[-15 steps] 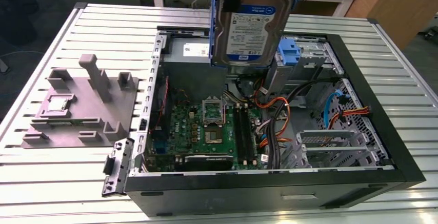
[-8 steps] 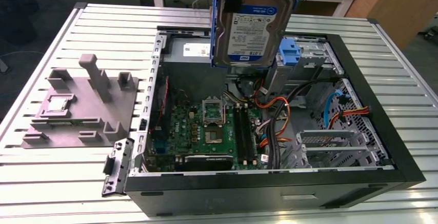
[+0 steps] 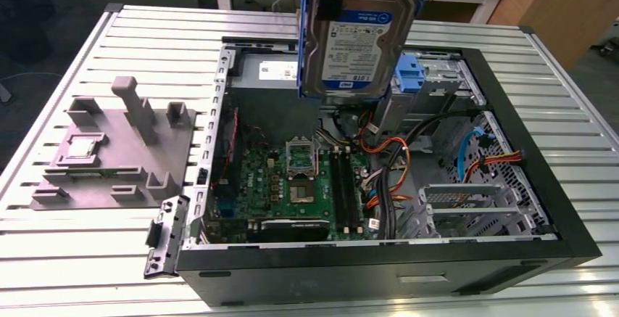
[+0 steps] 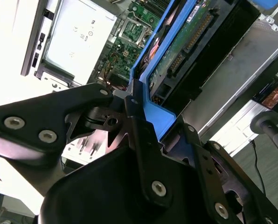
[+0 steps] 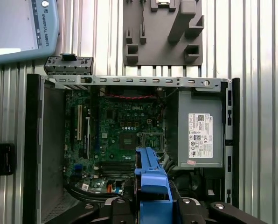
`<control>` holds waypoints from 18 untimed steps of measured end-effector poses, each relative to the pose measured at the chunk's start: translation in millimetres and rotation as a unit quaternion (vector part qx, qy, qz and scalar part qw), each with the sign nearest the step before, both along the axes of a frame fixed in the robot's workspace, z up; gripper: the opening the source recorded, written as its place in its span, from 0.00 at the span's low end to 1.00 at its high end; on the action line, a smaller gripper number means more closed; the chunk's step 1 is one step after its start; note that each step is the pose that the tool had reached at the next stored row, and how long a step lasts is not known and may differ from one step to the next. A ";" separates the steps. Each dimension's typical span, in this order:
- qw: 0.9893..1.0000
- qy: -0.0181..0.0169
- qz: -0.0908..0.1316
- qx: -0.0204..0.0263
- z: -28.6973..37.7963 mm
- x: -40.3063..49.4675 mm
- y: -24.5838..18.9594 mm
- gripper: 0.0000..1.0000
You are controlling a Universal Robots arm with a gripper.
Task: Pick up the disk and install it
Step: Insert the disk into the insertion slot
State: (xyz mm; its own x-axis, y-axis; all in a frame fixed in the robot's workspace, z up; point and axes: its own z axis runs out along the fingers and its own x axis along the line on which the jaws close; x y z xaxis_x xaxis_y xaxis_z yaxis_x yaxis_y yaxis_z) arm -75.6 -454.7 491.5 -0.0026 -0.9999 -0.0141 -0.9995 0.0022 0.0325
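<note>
Closest to the lens in the second wrist view, the jaws are closed on the blue carrier (image 4: pixel 154 114) that frames the disk (image 4: pixel 188 39), so I read the grasp as made and the disk as lifted. From the jaws the disk hangs straight down, long axis vertical, its circuit-board face turned toward that wrist camera. On the exterior view it is well clear of the counter (image 3: pixel 87 266), label side facing that camera, above the far side of the open computer case (image 3: pixel 575 237). Its lower edge sits over the gap between the power supply (image 3: pixel 266 70) and the drive cage with a blue fitting (image 3: pixel 413 77), higher than the motherboard (image 3: pixel 300 186). I judge the disk not yet seated in anything.
</note>
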 end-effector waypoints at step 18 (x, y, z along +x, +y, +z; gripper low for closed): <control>1.000 0.000 0.000 0.000 -0.1 10.4 -4.3 0.37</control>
State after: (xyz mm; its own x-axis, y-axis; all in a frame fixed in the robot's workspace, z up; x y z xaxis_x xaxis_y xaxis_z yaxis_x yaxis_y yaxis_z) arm -65.2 -459.0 491.3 -0.0025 -0.9999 -0.0141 -0.9995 0.0021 0.0324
